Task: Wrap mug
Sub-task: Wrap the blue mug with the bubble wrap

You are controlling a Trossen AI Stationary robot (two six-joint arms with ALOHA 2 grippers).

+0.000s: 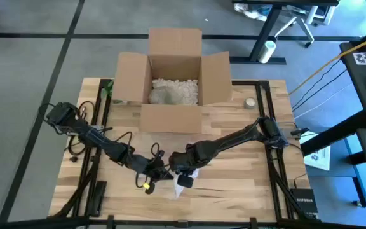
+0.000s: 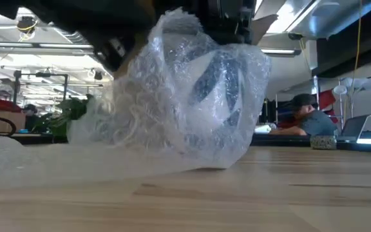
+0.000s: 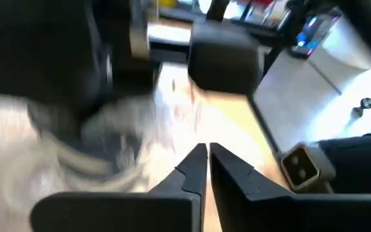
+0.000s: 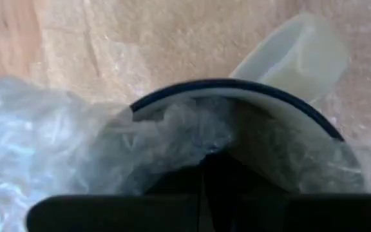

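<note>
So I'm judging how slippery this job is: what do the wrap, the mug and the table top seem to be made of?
The wrap looks like clear plastic bubble wrap: translucent, crinkled, glinting with small cells. The mug seems to be glazed ceramic, pale with a dark blue rim and a smooth handle, though enamel is possible. The table looks like light wood with visible plank joints and a satin finish.

A: Bench (image 2: 288, 193)? Pale wood, smooth, matt.
B: Wrap?
A: Bubble wrap (image 2: 192, 96), clear plastic, crinkly, glossy. Mug (image 4: 301, 55) smooth, white. Box (image 1: 175, 79) matt brown cardboard.
</note>
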